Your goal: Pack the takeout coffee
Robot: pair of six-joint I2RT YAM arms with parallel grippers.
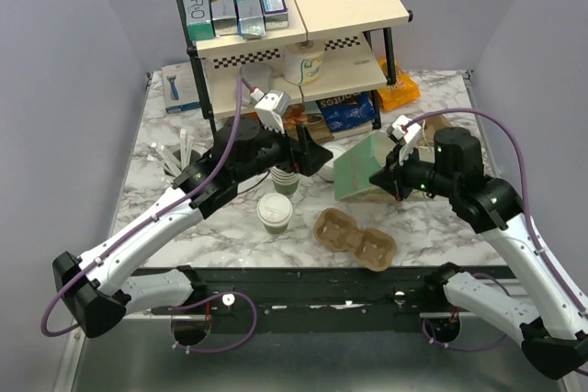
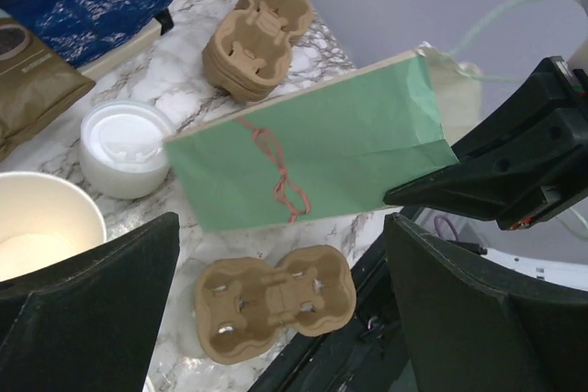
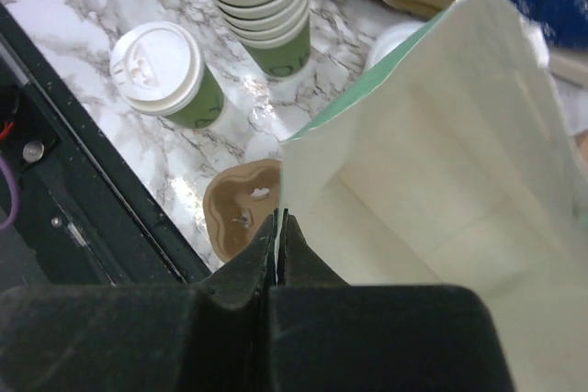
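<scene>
The takeout coffee, a green-sided cup with a white lid, stands on the marble near the front edge, left of centre. A green paper bag is held up with its mouth open, its pale inside showing in the right wrist view. My right gripper is shut on the bag's rim, and it also shows as a black tip on the bag's corner. Just left of the bag and above the cup stack, my left gripper hangs open with nothing between its fingers.
A stack of nested lidless cups stands behind the coffee. A brown cup carrier lies at the front edge, with more carriers stacked behind the bag. A white round lid piece sits beside the bag. A shelf rack fills the back.
</scene>
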